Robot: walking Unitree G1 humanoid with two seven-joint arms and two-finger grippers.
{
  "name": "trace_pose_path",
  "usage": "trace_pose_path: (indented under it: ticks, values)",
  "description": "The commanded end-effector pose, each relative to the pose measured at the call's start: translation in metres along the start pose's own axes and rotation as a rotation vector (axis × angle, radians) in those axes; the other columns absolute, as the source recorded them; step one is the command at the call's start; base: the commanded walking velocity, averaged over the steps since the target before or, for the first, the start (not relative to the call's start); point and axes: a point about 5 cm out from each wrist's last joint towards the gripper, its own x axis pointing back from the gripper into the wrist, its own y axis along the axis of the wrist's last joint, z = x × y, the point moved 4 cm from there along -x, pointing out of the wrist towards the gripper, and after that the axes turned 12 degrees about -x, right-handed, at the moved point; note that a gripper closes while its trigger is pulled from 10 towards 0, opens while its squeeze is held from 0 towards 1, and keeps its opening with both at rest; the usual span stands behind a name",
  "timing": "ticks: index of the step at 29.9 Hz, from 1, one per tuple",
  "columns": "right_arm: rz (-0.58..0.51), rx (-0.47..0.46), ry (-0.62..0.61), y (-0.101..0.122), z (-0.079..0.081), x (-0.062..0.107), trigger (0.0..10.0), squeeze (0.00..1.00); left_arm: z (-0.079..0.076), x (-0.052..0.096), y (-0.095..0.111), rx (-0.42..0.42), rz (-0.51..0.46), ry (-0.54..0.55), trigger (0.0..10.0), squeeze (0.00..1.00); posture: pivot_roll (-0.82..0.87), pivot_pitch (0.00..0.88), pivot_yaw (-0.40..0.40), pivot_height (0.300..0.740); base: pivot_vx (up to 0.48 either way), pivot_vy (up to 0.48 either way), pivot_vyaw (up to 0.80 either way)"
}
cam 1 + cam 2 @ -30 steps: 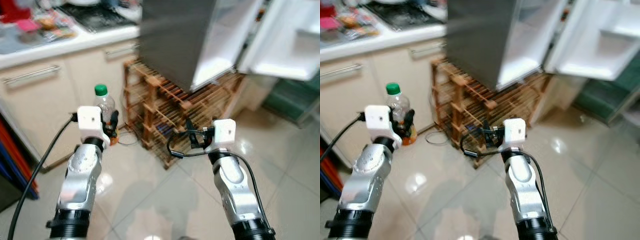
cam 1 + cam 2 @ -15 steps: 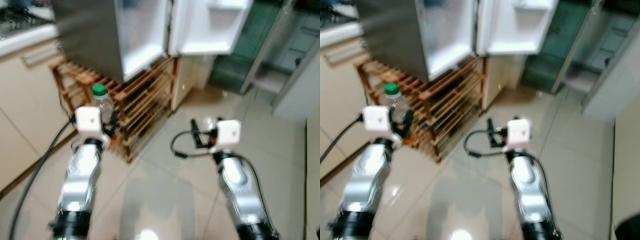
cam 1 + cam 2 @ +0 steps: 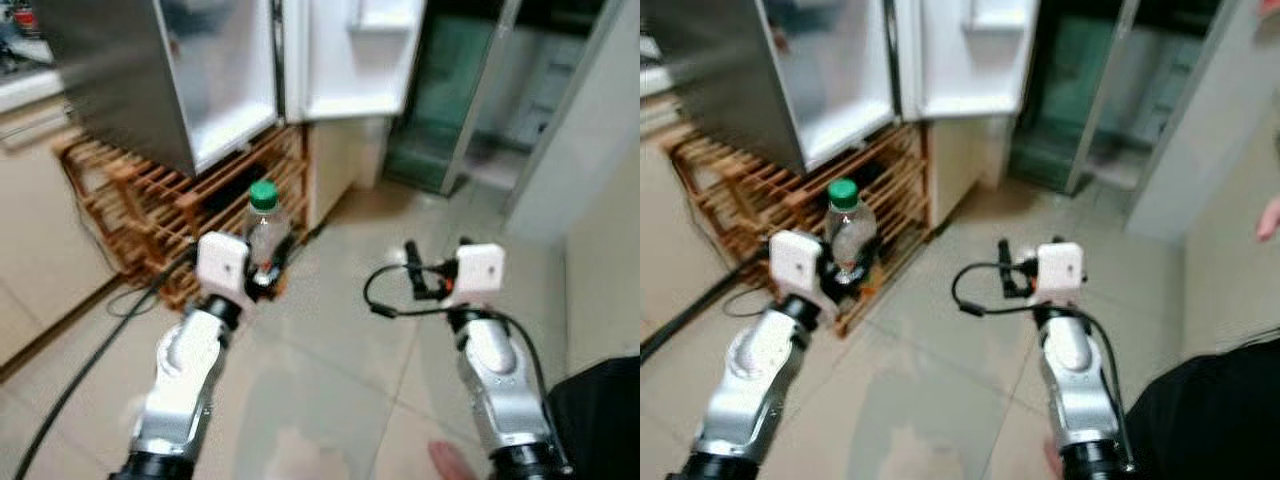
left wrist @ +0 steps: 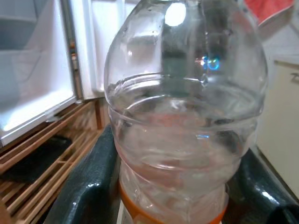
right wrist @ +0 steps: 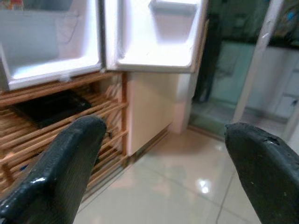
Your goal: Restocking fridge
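A clear plastic bottle (image 3: 265,222) with a green cap and an orange band stands upright in my left gripper (image 3: 268,262), which is shut on its lower body. In the left wrist view the bottle (image 4: 187,130) sits between both black fingers (image 4: 88,186). The fridge (image 3: 225,80) stands open ahead to the left on a wooden rack (image 3: 150,195), its white door (image 3: 350,60) swung out. My right gripper (image 3: 425,275) hangs at mid-height over the tiled floor, open with nothing between its fingers (image 5: 74,154).
A black cable (image 3: 80,370) runs from my left gripper back beside the arm. A glass-panelled doorway (image 3: 450,100) lies right of the fridge. A person's dark clothing (image 3: 600,400) fills the lower right corner, and a hand (image 3: 1270,215) shows at the right edge.
The camera has swung right: the kitchen counter has slid to the left edge of view and the open fridge and doorway now lie ahead. The bottle stays held in my left gripper.
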Motion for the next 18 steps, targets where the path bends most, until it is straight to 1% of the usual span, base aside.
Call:
trace_pose_path:
  ticks: [1, 3, 4, 5, 8, 12, 15, 18]
  values:
    - [-0.015, -0.006, 0.035, 0.007, 0.01, -0.007, 10.0, 0.0, 0.011, -0.004, 0.011, -0.019, -0.041, 0.044, 10.0, 0.0, -0.1, 0.0, -0.048, 0.74, 0.48, 0.0, 0.0]
    - [-0.013, -0.002, 0.041, 0.008, 0.009, -0.008, 10.0, 0.0, 0.002, -0.004, 0.016, -0.03, -0.06, 0.025, 10.0, 0.0, -0.09, 0.0, -0.05, 0.74, 0.48, 0.0, 0.0]
    - [-0.013, 0.001, 0.045, 0.008, 0.009, -0.008, 10.0, 0.0, -0.001, -0.004, 0.017, -0.012, -0.062, 0.018, 10.0, 0.0, -0.1, 0.0, -0.038, 0.74, 0.48, 0.0, 0.0]
    - [-0.013, 0.001, 0.045, 0.008, 0.009, -0.008, 10.0, 0.0, -0.001, -0.004, 0.017, -0.012, -0.062, 0.018, 10.0, 0.0, -0.1, 0.0, -0.038, 0.74, 0.48, 0.0, 0.0]
    - [-0.024, 0.001, 0.028, 0.009, 0.006, -0.006, 10.0, 0.0, 0.005, -0.008, 0.019, -0.011, -0.067, 0.016, 10.0, 0.0, -0.11, 0.0, -0.015, 0.74, 0.48, 0.0, 0.0]
    - [-0.029, -0.01, -0.006, 0.006, 0.002, -0.002, 10.0, 0.0, 0.011, -0.007, 0.016, -0.032, -0.054, -0.017, 10.0, 0.0, -0.13, 0.0, 0.025, 0.74, 0.48, 0.0, 0.0]
    - [-0.031, -0.015, -0.022, 0.004, 0.001, 0.003, 10.0, 0.0, 0.023, -0.009, 0.007, 0.007, -0.014, 0.007, 10.0, 0.0, -0.14, 0.0, 0.039, 0.74, 0.48, 0.0, 0.0]
    - [-0.037, -0.015, -0.044, 0.004, -0.003, 0.006, 10.0, 0.0, 0.022, -0.013, 0.001, 0.018, 0.007, -0.01, 10.0, 0.0, -0.16, 0.0, 0.054, 0.74, 0.48, 0.0, 0.0]
